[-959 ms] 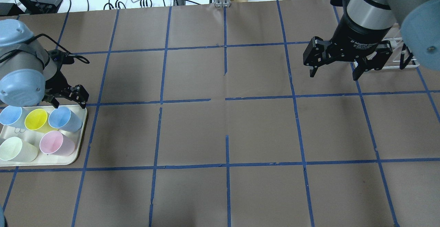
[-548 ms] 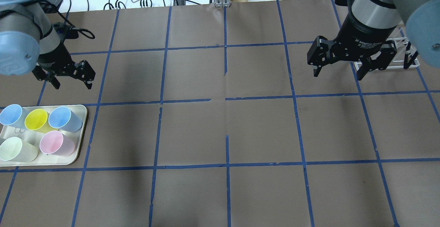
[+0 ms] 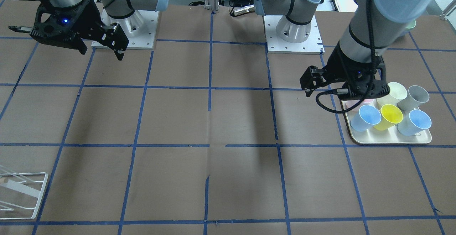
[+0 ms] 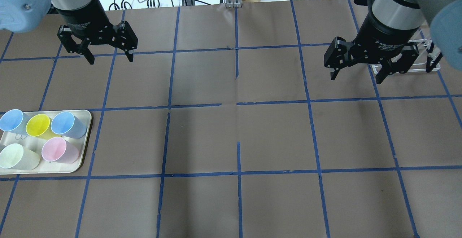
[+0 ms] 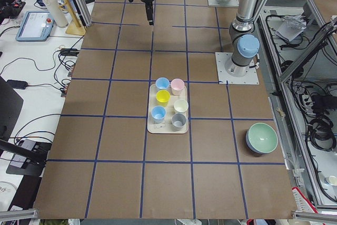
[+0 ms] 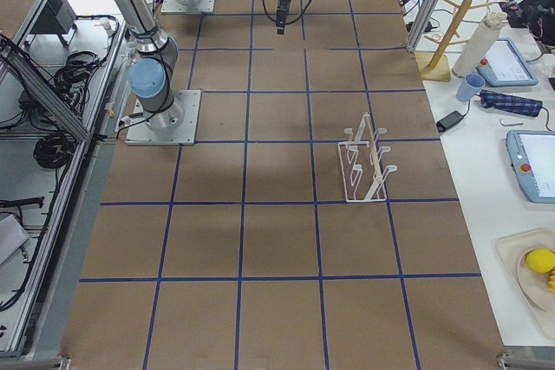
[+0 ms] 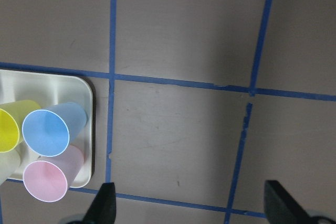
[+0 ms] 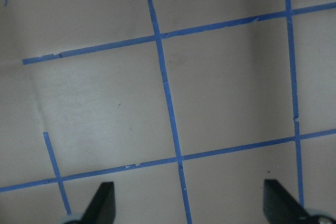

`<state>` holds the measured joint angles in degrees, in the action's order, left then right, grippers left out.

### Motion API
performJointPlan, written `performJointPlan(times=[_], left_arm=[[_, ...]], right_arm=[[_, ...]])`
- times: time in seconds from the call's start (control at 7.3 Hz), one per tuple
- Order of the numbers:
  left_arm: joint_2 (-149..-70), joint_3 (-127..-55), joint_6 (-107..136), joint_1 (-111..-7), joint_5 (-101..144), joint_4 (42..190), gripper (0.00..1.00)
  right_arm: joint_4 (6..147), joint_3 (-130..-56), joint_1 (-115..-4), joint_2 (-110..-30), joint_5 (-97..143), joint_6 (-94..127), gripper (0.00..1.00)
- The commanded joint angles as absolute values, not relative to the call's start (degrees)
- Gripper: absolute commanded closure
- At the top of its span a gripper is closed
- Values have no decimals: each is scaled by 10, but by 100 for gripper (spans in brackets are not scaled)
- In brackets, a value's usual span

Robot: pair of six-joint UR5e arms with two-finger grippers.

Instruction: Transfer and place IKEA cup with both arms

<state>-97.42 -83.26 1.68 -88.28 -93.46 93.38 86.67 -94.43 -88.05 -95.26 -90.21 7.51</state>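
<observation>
The sky-blue IKEA cup (image 4: 65,122) stands in the far right corner of a cream tray (image 4: 82,151), next to a yellow and a pink cup. It also shows in the front view (image 3: 367,117), in the left wrist view (image 7: 47,129) and in the left view (image 5: 162,82). My left gripper (image 4: 110,60) is open and empty, high above the table and apart from the tray; the front view shows it too (image 3: 340,85). Its fingers (image 7: 105,205) stand wide apart. My right gripper (image 4: 355,78) is open and empty above bare table on the right (image 3: 101,51).
The tray also holds a second blue cup with a paler outside (image 3: 415,121), a yellow cup (image 4: 38,125), a pink cup (image 4: 56,149), a pale green cup (image 4: 12,156) and a grey cup (image 3: 415,98). A white wire rack (image 6: 364,162) stands behind my right gripper. A green bowl (image 5: 261,138) sits near my left base.
My left gripper has moved from the tray's far edge up and away, toward the far side and to the right, staying open and empty. My right gripper has shifted slightly.
</observation>
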Motion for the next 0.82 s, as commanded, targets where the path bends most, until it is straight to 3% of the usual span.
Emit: performJointPlan(times=[0.0, 0.68], left_arm=[[-959, -831, 25, -911, -926, 933, 0], [-925, -864, 24, -920, -895, 914, 0]], right_arm=[[867, -945, -882, -955, -901, 72, 0], [867, -945, -879, -956, -900, 71, 0]])
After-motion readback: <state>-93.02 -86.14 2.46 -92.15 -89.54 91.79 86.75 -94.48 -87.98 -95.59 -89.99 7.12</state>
